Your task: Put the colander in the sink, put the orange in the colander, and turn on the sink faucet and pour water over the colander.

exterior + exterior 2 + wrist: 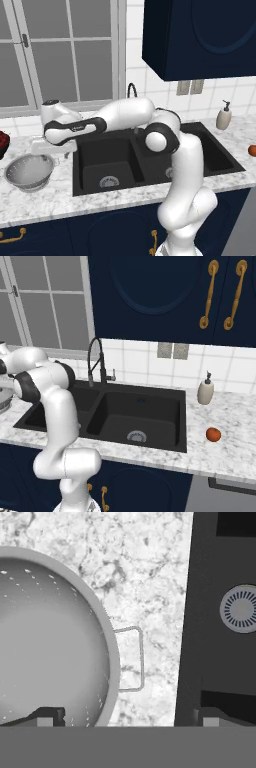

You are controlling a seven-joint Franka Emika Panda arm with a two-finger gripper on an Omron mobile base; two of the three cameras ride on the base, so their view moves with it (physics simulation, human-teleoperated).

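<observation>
The silvery perforated colander [29, 171] stands upright on the marble counter left of the black double sink [105, 155]. My gripper [51, 152] hovers just above its right rim, jaws wide apart and holding nothing. In the hand view the gripper [129, 717] straddles the colander [50, 637] rim and its wire handle [134, 658]; one fingertip [47, 716] is over the bowl, the other over the sink [220, 662] edge. The orange [213, 434] lies on the counter right of the sink [135, 411]. The dark gooseneck faucet [95, 361] rises behind the basins.
A white soap dispenser [205, 390] stands behind the sink's right corner. A dark red bowl-like thing [2, 142] sits at the far left counter edge. Navy wall cabinets [200, 35] hang above, and a window [60, 50] lies behind the colander.
</observation>
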